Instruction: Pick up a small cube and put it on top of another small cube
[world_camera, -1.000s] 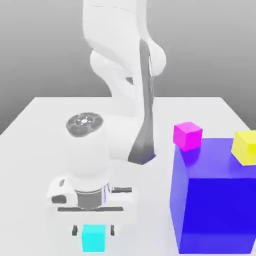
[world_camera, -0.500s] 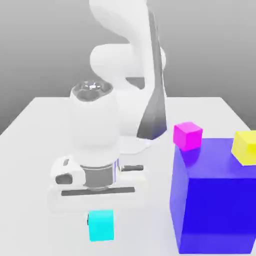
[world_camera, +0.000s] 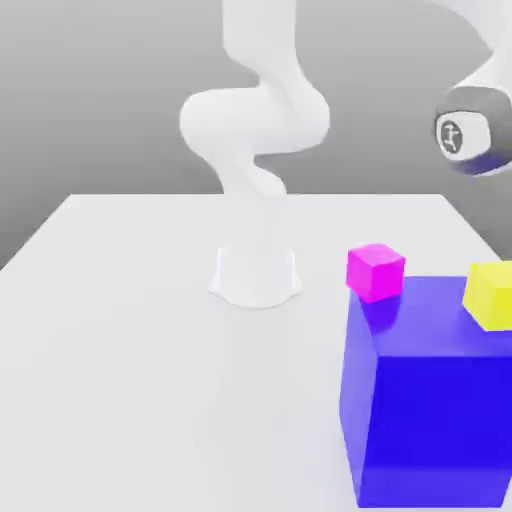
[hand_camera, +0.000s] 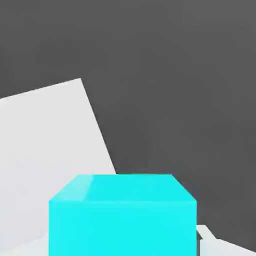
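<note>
A: Which step is in hand?

B: I judge it is the carry. In the hand view the small cyan cube (hand_camera: 122, 215) sits close under the camera, and beyond it there is only a corner of the white table (hand_camera: 45, 150) and dark background. So the cube seems to be lifted off the table and clamped in the gripper, whose jaws are closed tightly on it.

A: And where is the arm, compared with the big blue cube (world_camera: 430, 400)?

B: In the exterior view the arm (world_camera: 262, 130) rises from its base to the left of the big blue cube and bends over toward the exterior view's right. A dark round joint (world_camera: 468, 132) hangs high above the blue cube's top.

A: What stands on the blue cube?

B: A magenta cube (world_camera: 375, 271) sits at its top edge on the exterior view's left, and a yellow cube (world_camera: 490, 295) sits on its top near the exterior view's right. They are apart from each other.

A: What does the next move ask for?

B: I think the hand must come over one of these two small cubes, line the cyan cube up with it, and lower it until it rests flat. Which of the two is the target I cannot say. Only then should the jaws let go, because a tilted or off-centre cube could slide off.
</note>
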